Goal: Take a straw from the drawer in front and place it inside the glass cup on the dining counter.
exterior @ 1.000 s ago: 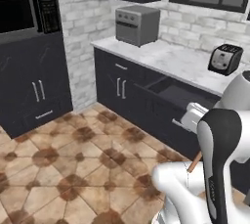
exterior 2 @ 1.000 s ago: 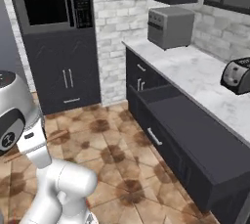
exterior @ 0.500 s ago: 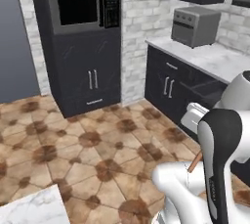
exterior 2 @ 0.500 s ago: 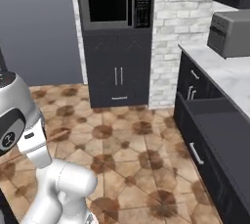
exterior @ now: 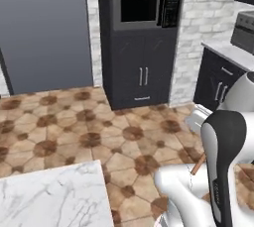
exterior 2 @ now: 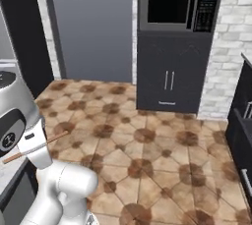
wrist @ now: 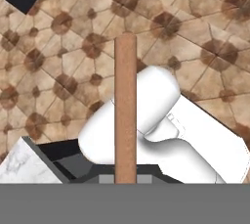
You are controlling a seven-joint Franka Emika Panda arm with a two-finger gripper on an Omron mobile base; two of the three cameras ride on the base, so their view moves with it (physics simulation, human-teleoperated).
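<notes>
My gripper (wrist: 125, 178) is shut on the straw (wrist: 125, 105), a thin orange-brown stick that runs straight up the middle of the hand view over the tiled floor. In the right base view the straw (exterior 2: 34, 148) sticks out on both sides of the hand at the lower left, slightly tilted. Its tip (exterior: 198, 164) peeks out beside the dark arm link in the left base view. A corner of the white marble dining counter (exterior: 49, 196) lies at the lower left. The dark drawer (exterior 2: 241, 138) stands open at the right edge. The glass cup is out of view.
A tall dark cabinet with a built-in microwave (exterior: 144, 8) stands ahead, a flat grey panel (exterior: 44, 32) to its left. The brick-backed worktop with a toaster oven (exterior: 245, 32) is at the far right. Brown patterned floor tiles (exterior 2: 147, 140) lie between.
The whole picture has swung: the base has turned left, so the worktop and drawer slid off to the right and the marble counter corner came in. The straw stays in the shut gripper.
</notes>
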